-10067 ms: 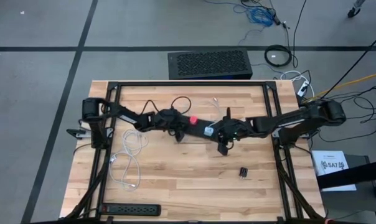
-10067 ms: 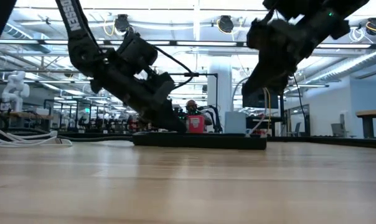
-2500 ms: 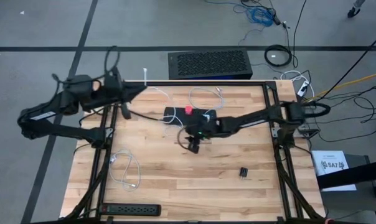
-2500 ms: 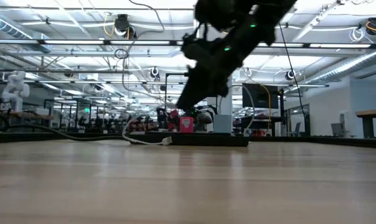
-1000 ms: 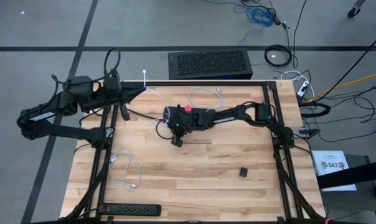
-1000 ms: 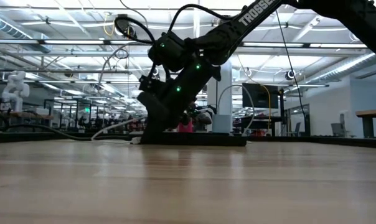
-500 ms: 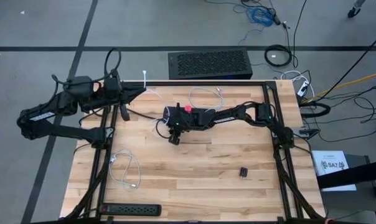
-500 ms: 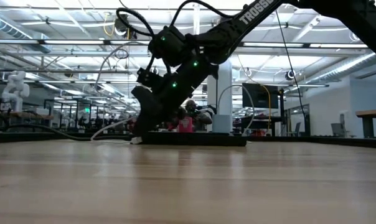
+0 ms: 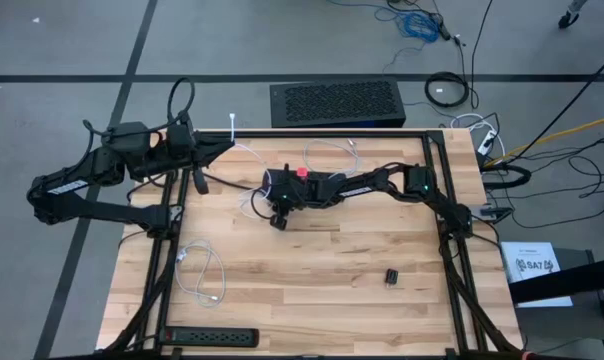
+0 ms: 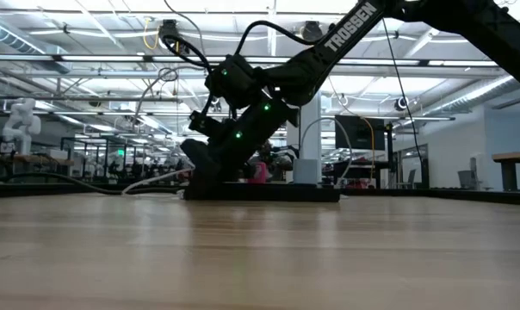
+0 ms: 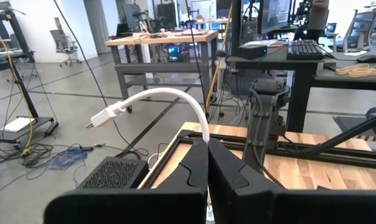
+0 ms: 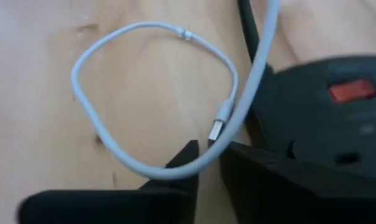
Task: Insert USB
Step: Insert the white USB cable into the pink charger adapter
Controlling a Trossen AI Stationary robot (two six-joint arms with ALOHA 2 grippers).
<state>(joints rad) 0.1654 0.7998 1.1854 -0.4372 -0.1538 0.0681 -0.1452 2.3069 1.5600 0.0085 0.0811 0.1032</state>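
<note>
A black power strip [image 9: 320,186] with a red switch [image 12: 353,90] lies on the far middle of the table. My left gripper [image 9: 225,143] is high over the far left part of the table, shut on a white cable [image 11: 169,94] whose USB plug [image 11: 104,116] sticks out in the air. My right gripper [image 9: 278,220] is low at the strip's left end [image 10: 200,182], with a narrow gap between its fingers. A white cable loop [image 12: 94,118] with a small plug [image 12: 217,129] lies on the wood just in front of those fingertips. My left gripper pinches the white cable [image 11: 205,134] between its two fingers, a short way behind the USB plug. The cable rises from the fingertips, arches over, and the plug end hangs free, clear of the table. My right gripper: the white loop [image 12: 175,169] crosses right at its fingertips; whether they touch it I cannot tell.
A second white cable [image 9: 204,270] lies coiled at the table's left, another black power strip [image 9: 212,337] along the near edge, and a small black adapter [image 9: 392,276] right of centre. A thin white cable loop [image 9: 332,150] sits behind the strip. A black frame borders the table.
My right gripper has crept toward the table's left and far edge and sunk lower beside the power strip's left end. The left arm has risen and moved toward the far left part of the table with its cable.
</note>
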